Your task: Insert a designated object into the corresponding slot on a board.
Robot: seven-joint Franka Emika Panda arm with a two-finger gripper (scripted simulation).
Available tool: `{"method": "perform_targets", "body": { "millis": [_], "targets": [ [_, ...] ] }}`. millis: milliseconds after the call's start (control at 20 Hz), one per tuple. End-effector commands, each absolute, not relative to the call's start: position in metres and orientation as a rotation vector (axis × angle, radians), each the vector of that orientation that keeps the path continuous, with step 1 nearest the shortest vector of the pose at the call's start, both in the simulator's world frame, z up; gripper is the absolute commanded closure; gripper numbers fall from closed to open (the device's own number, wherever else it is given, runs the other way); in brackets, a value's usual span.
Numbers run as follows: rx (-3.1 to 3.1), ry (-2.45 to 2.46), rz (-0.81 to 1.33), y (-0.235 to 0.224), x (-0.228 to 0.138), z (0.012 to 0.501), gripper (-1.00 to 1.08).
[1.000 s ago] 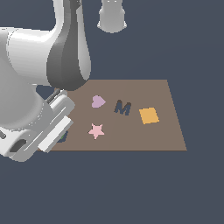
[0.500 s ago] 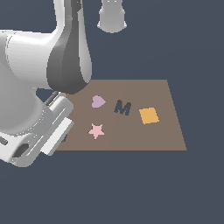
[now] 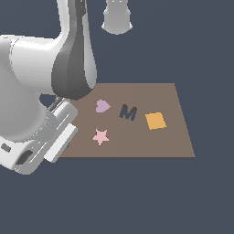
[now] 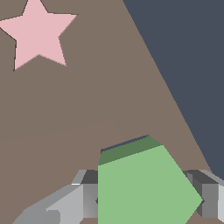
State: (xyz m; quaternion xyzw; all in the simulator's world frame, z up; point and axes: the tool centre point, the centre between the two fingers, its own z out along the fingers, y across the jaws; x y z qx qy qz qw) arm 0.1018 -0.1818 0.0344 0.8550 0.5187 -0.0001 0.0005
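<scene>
Hand (image 4: 146, 202) pinching the green pentagon block (image 4: 144, 183) between its fingers (image 4: 210, 199), low over the board (image 3: 169, 141) near its edge at the exterior view's left. Wrist view only: the block, apparently entering a dark slot (image 4: 124, 145). Pink star (image 4: 38, 34) nearby; exterior view adds heart (image 3: 102, 106), M (image 3: 128, 112), orange square (image 3: 155, 120).

Plain dark slate-blue ground (image 3: 137, 196) all around; even, flat light; no walls visible.
</scene>
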Motion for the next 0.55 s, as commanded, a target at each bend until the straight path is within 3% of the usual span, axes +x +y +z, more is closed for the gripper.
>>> {"method": "perform_targets", "body": {
  "millis": [0,50,500],
  "targets": [
    [2.685,1.629,-0.001,-0.1816,0.1016,0.0306,1.08],
    [2.685,1.629,-0.001,-0.1816,0.1016,0.0306,-0.92],
    [2.685,1.629,-0.001,-0.1816,0.1016,0.0306,-0.92]
  ]
}}
